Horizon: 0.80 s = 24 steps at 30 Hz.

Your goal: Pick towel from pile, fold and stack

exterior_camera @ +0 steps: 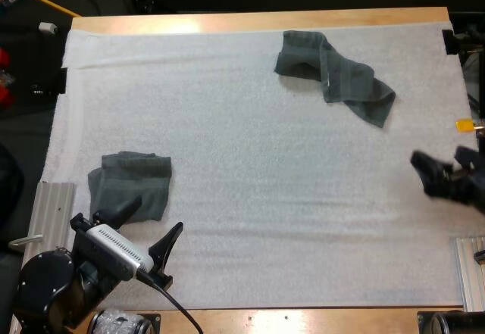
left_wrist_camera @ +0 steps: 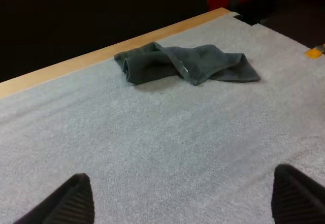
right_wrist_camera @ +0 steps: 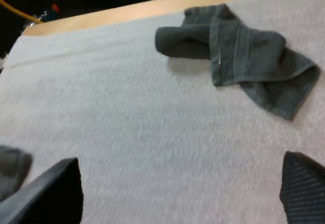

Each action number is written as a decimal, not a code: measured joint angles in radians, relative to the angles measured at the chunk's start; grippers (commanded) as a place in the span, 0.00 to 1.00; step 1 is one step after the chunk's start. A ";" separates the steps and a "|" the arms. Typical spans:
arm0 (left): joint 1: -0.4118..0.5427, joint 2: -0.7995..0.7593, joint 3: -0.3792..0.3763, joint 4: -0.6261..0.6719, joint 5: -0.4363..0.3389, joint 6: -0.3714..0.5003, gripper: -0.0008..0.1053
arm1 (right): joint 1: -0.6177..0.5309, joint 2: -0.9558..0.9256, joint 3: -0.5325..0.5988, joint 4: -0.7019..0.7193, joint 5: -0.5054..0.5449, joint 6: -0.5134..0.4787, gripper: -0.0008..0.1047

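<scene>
Left gripper (exterior_camera: 158,214) and right gripper (right_wrist_camera: 180,162): fingers apart, holding nothing.
Crumpled towel (exterior_camera: 333,76) near the mat's (exterior_camera: 250,198) far edge; folded towel (exterior_camera: 130,184) by its left edge, beside left gripper; wide mat between.

One crumpled towel (exterior_camera: 333,76) and one folded towel (exterior_camera: 132,179), two towels in all, on one white mat (exterior_camera: 250,198).

Lighting, for your record: even and soft; white cloth mat (exterior_camera: 250,198) bright; faint shadow under crumpled grey-green towel (exterior_camera: 333,76).
</scene>
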 measured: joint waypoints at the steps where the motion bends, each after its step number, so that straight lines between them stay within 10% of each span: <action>1: 0.000 0.000 0.000 0.000 0.000 0.000 0.66 | 0.000 0.034 0.000 -0.021 0.009 0.017 0.74; 24: 0.000 0.000 0.000 0.002 0.000 0.000 0.66 | 0.000 0.806 0.000 -0.427 0.075 0.418 0.74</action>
